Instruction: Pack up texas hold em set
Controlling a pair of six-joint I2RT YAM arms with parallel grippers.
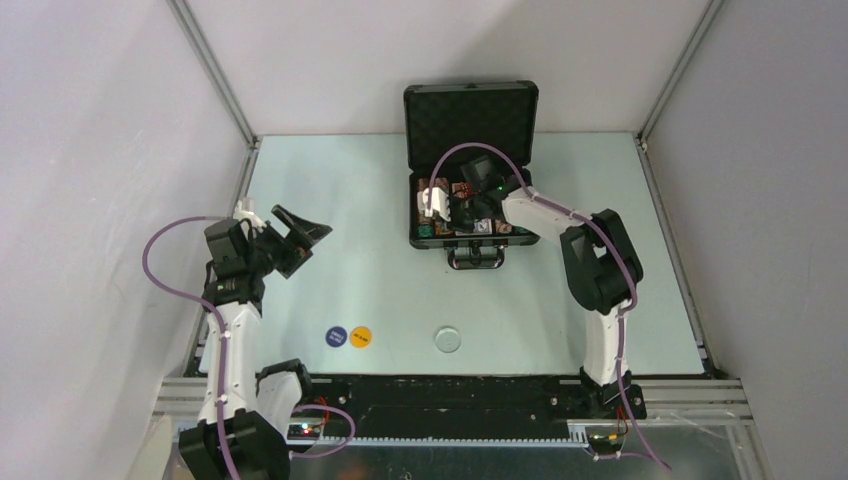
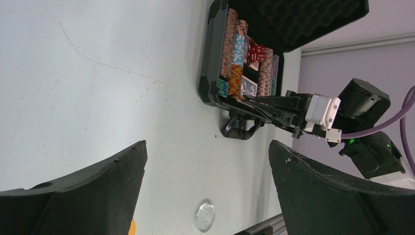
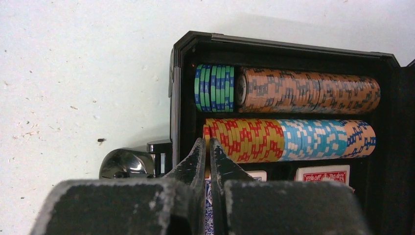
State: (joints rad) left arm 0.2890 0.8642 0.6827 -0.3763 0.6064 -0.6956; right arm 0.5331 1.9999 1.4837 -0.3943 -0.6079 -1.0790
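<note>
**Condition.** The black case (image 1: 414, 212) stands open at the far middle of the bench (image 1: 330, 200). Its lid (image 1: 470, 120) is upright and its handle (image 1: 476, 257) faces the arms. Rows of poker chips (image 3: 293, 139) stand on edge in its left channels. A blue deck (image 2: 248, 88), a red deck (image 3: 323, 175) and red dice (image 2: 258, 53) sit further right. Three round pieces lie loose by the bench's near edge: a blue button (image 1: 337, 336) and an orange button (image 1: 361, 336) side by side, and a clear disc (image 1: 447, 340) apart to their right.

**Arms.** The right arm's fingers (image 3: 199, 159) are closed on a yellow-and-red chip, held between their tips. They sit low at the near end of the case, just beside the yellow-and-red chips. The left arm's fingers (image 1: 298, 243) are spread wide and empty over the left of the bench, well apart from the case.

**Hazards.**
1. If the right fingers drift sideways as they lift, they could catch the end chip and tip it out, loosening the row.
2. The lid has no visible support, so a knock from the right arm or its cable could drop it onto that arm.
3. The buttons and disc lie flat on a smooth surface. Fingers may push them toward the near rail rather than lift them, and the adjacent pair may be disturbed together.
4. Shutting the lid before these three pieces are in would leave the set incomplete. Which slot remains free for them cannot be made out.
</note>
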